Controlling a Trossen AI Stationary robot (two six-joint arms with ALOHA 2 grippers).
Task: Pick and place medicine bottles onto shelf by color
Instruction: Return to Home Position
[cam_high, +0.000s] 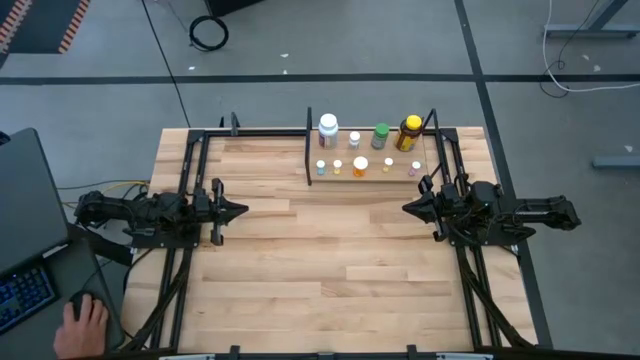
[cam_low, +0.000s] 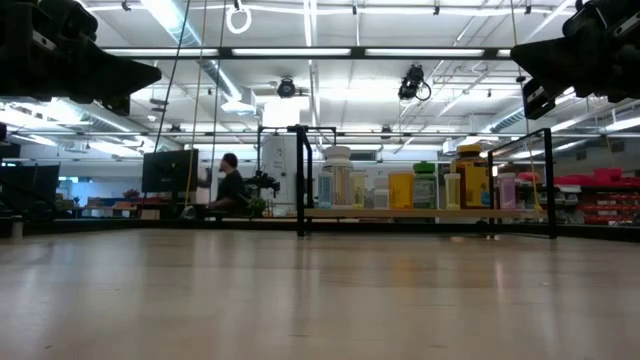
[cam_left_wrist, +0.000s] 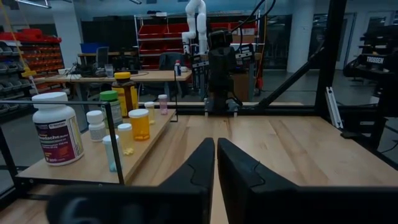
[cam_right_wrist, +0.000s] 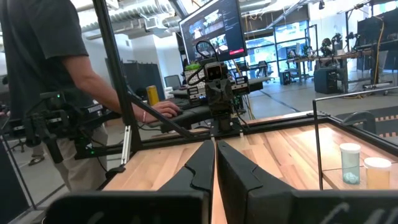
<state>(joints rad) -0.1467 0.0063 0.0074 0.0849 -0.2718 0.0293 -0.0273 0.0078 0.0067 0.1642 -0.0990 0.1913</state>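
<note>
The shelf (cam_high: 372, 176), a light-wood plank between thin black posts, stands at the table's far edge, right of the middle. On it stand the medicine bottles: a large white labelled one (cam_high: 328, 128), a green one (cam_high: 380, 136), a brown yellow-capped one (cam_high: 409, 132), an orange white-capped one (cam_high: 360, 166) and several tiny ones in front. In the left wrist view the white bottle (cam_left_wrist: 57, 127) stands nearest. My left gripper (cam_high: 240, 210) hovers shut over the table's left side, pointing level toward the right. My right gripper (cam_high: 408, 208) hovers shut opposite it, just near of the shelf's right end.
Bare wooden tabletop (cam_high: 320, 260) lies between the two arms. Black frame rails (cam_high: 190, 180) run along both sides. A monitor and keyboard sit off the table's left edge, with a person's hand (cam_high: 85, 320) beside them. The same person (cam_right_wrist: 56, 68) shows in the right wrist view.
</note>
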